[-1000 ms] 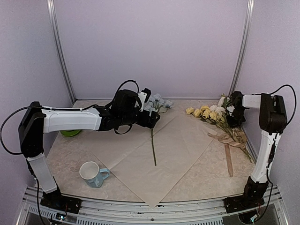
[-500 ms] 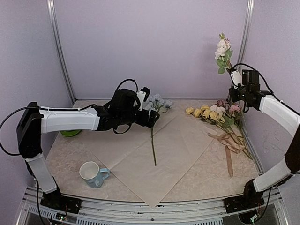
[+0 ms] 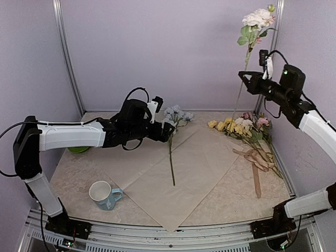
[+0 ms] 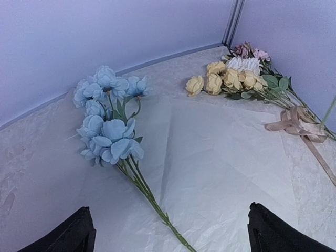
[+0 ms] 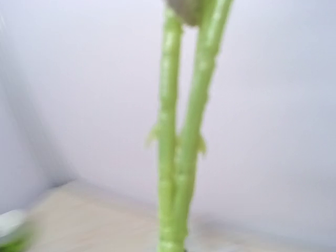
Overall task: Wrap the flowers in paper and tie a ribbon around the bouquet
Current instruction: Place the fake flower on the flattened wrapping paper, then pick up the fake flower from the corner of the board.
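Note:
The peach paper [image 3: 194, 168] lies flat in the middle of the table. A pale blue flower stem [image 3: 171, 152] lies on it, blooms [image 4: 105, 131] toward the back. My left gripper [image 3: 167, 129] hovers low over the paper just left of those blooms, jaws wide open and empty, black fingertips [image 4: 79, 233] at the bottom of the left wrist view. My right gripper [image 3: 243, 76] is raised high at the right, shut on the green stems [image 5: 181, 157] of a white and pink flower [image 3: 257, 19] that stands upright. Yellow, white and pink flowers [image 3: 236, 126] lie at the back right beside the tan ribbon [image 3: 257, 157].
A white and blue mug [image 3: 103, 193] stands near the front left, off the paper's corner. A green object [image 3: 79, 149] lies partly hidden behind the left arm. Walls close in on the back and both sides, with a metal post [image 3: 273, 52] next to the raised flower.
My right arm has lifted the white and pink flower out of the pile to well above the table. The left gripper has drawn back slightly to the left and stays open.

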You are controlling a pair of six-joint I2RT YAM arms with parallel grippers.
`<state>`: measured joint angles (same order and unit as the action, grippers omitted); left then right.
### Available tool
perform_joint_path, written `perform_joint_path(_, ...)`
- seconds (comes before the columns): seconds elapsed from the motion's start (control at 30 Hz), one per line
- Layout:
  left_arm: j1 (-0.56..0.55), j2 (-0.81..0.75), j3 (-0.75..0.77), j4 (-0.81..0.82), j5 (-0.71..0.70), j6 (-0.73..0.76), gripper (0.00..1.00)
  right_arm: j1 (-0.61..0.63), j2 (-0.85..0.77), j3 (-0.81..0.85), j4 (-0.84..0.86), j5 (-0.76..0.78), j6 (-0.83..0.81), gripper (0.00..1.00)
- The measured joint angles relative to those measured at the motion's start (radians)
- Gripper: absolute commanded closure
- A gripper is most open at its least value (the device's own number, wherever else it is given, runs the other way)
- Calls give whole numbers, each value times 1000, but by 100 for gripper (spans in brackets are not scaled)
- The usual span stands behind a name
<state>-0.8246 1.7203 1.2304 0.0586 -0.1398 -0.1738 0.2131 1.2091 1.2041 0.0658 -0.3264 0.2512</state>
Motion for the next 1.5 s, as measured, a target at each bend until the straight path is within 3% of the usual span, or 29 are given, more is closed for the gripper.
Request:
perform_joint_path(0.2,43,-30,-45,2,-3,-18,1,312,339,-18,69,-144,346,100)
perform_joint_path(0.37,66,-72,-101,1,-24,-29,1,471,628,120,37,-145,451,100)
perform_joint_path(0.6,131,-120,-156,0,-23,-61,1,529,892,432,-22,-68,485,100)
perform_joint_path(0.9,173,-80,-166,-28,-6,-79,1,518,1114,740,-280,72,368,94)
perform_joint_path(1.2,187,-10,-166,-15,3,-82,1,513,1082,707,-379,206,270,46)
perform_joint_path(1.4,200,134,-126,-56,-11,-63,1,482,899,634,-441,243,169,42)
perform_joint_path(1.5,200,144,-126,-69,-11,-57,1,410,700,513,-449,232,119,43)
